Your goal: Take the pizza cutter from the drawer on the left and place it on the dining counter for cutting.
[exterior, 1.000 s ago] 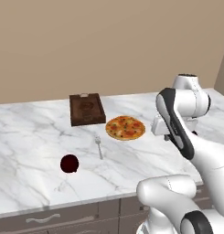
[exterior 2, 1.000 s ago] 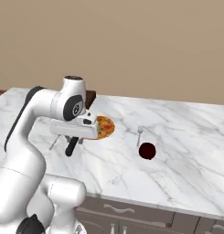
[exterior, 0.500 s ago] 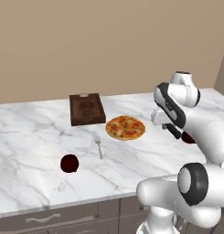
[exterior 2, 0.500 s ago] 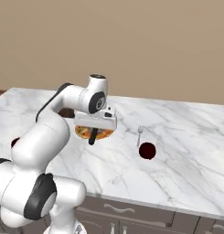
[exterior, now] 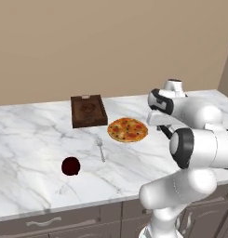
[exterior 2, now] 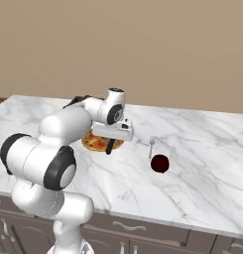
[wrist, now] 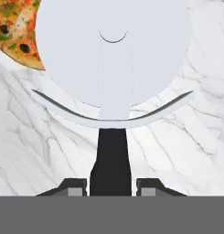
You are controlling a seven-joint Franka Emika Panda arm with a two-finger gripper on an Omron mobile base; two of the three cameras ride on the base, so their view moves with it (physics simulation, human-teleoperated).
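My gripper (wrist: pixel 111 185) is shut on the thin dark handle of the pizza cutter (wrist: pixel 115 50), whose pale round wheel points away from the hand. In the right base view the gripper (exterior 2: pixel 112 141) hangs just above the dining counter (exterior 2: pixel 202 144), at the near right edge of a pizza (exterior 2: pixel 94 143), with the pizza cutter (exterior 2: pixel 110 147) held about level. In the left base view the gripper (exterior: pixel 164 129) is right of the pizza (exterior: pixel 127 129). White marble (wrist: pixel 177 146) lies below the wheel and the pizza (wrist: pixel 17 32) is at the upper left. The drawer is out of view.
A silver fork (exterior: pixel 101 148) and a dark red ball (exterior: pixel 70 166) lie in front of the pizza. A brown tray (exterior: pixel 88 110) sits behind it. Brown fronts with slim silver pulls (exterior: pixel 43 222) run under the counter's near edge. My own arm bulks at the right.
The arm has swung in over the counter, carrying the pizza cutter closer to the pizza. The things on the counter have not moved.
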